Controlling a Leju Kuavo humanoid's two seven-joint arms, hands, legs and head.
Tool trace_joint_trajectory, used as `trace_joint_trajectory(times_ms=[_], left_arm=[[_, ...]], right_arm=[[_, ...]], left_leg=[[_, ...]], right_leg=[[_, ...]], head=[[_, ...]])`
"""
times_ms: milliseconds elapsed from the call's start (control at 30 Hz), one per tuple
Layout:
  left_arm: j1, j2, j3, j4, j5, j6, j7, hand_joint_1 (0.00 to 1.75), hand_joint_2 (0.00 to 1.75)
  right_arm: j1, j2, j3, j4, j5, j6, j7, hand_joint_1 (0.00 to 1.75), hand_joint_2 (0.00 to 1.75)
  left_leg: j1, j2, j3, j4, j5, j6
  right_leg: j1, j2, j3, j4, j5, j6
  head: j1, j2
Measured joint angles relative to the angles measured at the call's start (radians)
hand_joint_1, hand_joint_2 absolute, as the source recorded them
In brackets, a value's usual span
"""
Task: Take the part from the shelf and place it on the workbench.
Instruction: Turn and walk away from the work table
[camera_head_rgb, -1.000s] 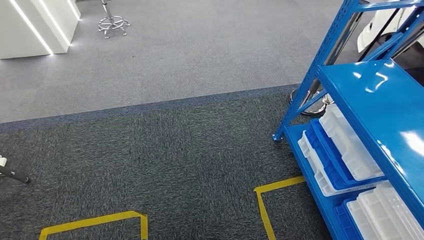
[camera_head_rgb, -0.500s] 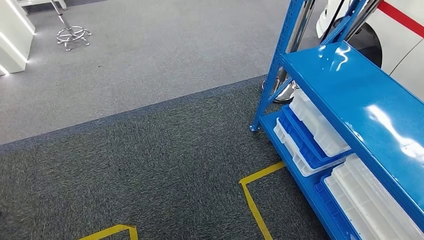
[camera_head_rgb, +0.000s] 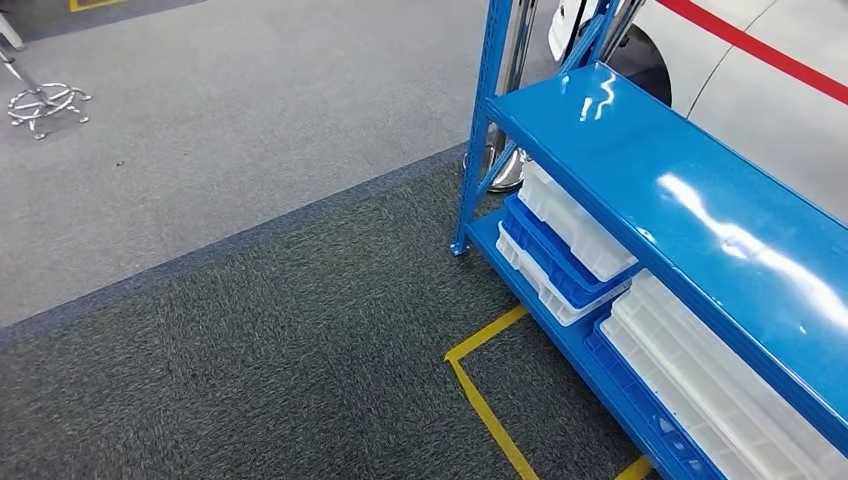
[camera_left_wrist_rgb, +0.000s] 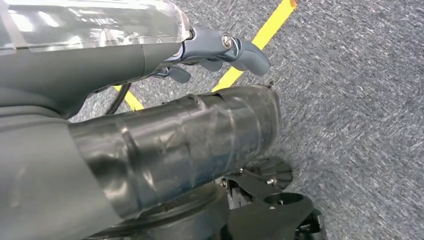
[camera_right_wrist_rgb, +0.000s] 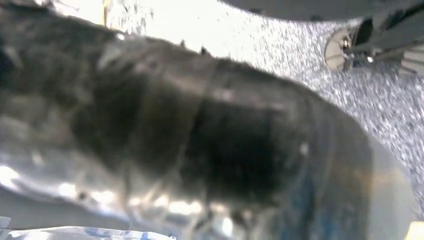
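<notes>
The blue metal shelf (camera_head_rgb: 640, 180) stands at the right of the head view, its glossy upper board bare. On its lower level lie a white tray (camera_head_rgb: 575, 225) stacked over a blue tray (camera_head_rgb: 545, 255), and a larger white tray (camera_head_rgb: 720, 390) nearer to me. I cannot make out the part. My left hand (camera_left_wrist_rgb: 165, 120) hangs over the carpet, its tape-wrapped thumb and grey fingers (camera_left_wrist_rgb: 235, 47) apart, with nothing in it. My right hand (camera_right_wrist_rgb: 200, 135) is a dark blurred shape close to the lens, and its fingers cannot be made out.
Yellow floor tape (camera_head_rgb: 480, 395) marks a corner on the dark carpet in front of the shelf. A chrome stool base (camera_head_rgb: 40, 100) stands at the far left on the lighter carpet. A white body with a red stripe (camera_head_rgb: 760, 70) rises behind the shelf.
The camera has turned toward the shelf: the shelf now sits further left and larger in the picture, and the stool base has slid to the left edge.
</notes>
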Motion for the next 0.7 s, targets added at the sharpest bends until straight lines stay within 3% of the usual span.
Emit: trace_joint_trajectory(times_ms=[33,100,133,200,233,267,333,400,467,533,600,667,700], left_arm=[[0.0,0.0,0.0,0.0,0.0,0.0,0.0,0.0,0.0],[0.001,-0.001,0.0,0.0,0.0,-0.001,0.0,0.0,0.0],[0.002,-0.001,0.0,0.0,0.0,-0.001,0.0,0.0,0.0],[0.006,-0.001,0.0,0.0,-0.001,-0.001,0.001,0.0,0.0],[0.007,-0.001,0.0,0.0,-0.001,-0.001,0.001,0.0,0.0],[0.006,-0.001,0.0,0.0,-0.001,-0.001,0.001,0.0,0.0],[0.004,-0.001,0.0,0.0,-0.001,-0.001,0.001,0.0,0.0],[0.003,-0.002,0.0,0.0,-0.001,-0.001,0.001,0.0,0.0],[0.002,-0.002,0.0,0.0,-0.001,-0.001,0.001,0.0,0.0],[0.0,-0.002,0.0,0.0,-0.001,-0.001,0.001,0.0,0.0],[-0.001,-0.002,0.0,0.0,-0.001,0.0,0.001,0.0,0.0],[0.001,-0.002,0.0,0.0,-0.001,-0.001,0.0,0.0,0.0],[0.002,-0.002,0.0,0.0,-0.001,-0.001,0.0,0.0,0.0]], right_arm=[[0.002,0.0,0.0,0.0,0.0,0.0,-0.001,0.0,0.0],[0.003,0.0,0.0,0.0,0.002,0.001,-0.003,0.0,0.0],[0.002,0.001,0.0,0.0,0.003,0.001,-0.003,0.0,0.0],[0.0,0.001,0.0,0.0,0.005,0.001,-0.004,0.0,0.0],[0.001,0.001,0.0,0.0,0.005,0.001,-0.004,0.0,0.0],[0.002,0.001,0.0,0.0,0.005,0.001,-0.004,0.0,0.0],[0.004,0.001,0.0,0.0,0.005,0.001,-0.004,0.0,0.0],[0.002,0.001,0.0,0.0,0.005,0.001,-0.004,0.0,0.0],[0.0,0.001,0.0,0.0,0.006,0.001,-0.004,0.0,0.0],[0.001,0.002,0.0,0.0,0.006,0.001,-0.004,0.0,0.0],[0.001,0.003,0.0,0.0,0.006,0.001,-0.004,0.0,0.0],[-0.002,0.003,0.0,0.0,0.006,0.001,-0.004,0.0,0.0],[-0.002,0.004,0.0,0.0,0.006,0.002,-0.005,0.0,0.0]], left_leg=[[0.001,0.011,0.001,-0.005,0.004,0.008],[0.003,0.036,0.002,-0.014,0.013,0.022],[0.002,0.049,0.002,-0.016,0.014,0.025],[-0.002,0.078,0.0,-0.015,0.014,0.027],[-0.003,0.092,-0.001,-0.015,0.013,0.028],[-0.004,0.104,0.0,-0.014,0.011,0.028],[-0.006,0.125,0.005,-0.013,0.006,0.025],[-0.01,0.142,0.012,-0.012,-0.001,0.019],[-0.013,0.158,0.018,-0.014,-0.004,0.009],[-0.013,0.172,0.024,-0.016,-0.008,-0.002],[-0.011,0.141,0.014,0.018,-0.037,-0.012],[-0.005,0.086,-0.037,0.13,-0.103,-0.02],[-0.002,0.072,-0.07,0.201,-0.135,-0.022]], right_leg=[[0.0,-0.007,-0.003,0.004,-0.003,0.006],[0.0,-0.051,-0.028,0.055,-0.04,0.015],[0.0,-0.081,-0.055,0.112,-0.074,0.019],[-0.002,-0.108,-0.116,0.244,-0.136,0.025],[-0.003,-0.111,-0.133,0.282,-0.145,0.026],[-0.003,-0.113,-0.13,0.282,-0.134,0.026],[-0.001,-0.13,-0.067,0.169,-0.069,0.019],[0.008,-0.172,0.003,0.037,-0.023,0.004],[0.017,-0.189,0.021,-0.005,-0.019,-0.008],[0.013,-0.167,0.02,-0.011,-0.013,-0.016],[0.004,-0.146,0.024,-0.021,-0.006,-0.027],[0.0,-0.123,0.023,-0.025,-0.003,-0.034],[0.0,-0.111,0.021,-0.024,-0.002,-0.036]], head=[[0.001,0.0],[0.003,0.0],[0.005,0.0],[0.005,0.0],[0.005,0.0],[0.005,0.0],[0.005,0.0],[0.005,0.0],[0.005,0.0],[0.005,0.0],[0.003,0.0],[0.0,0.0],[0.0,0.0]])
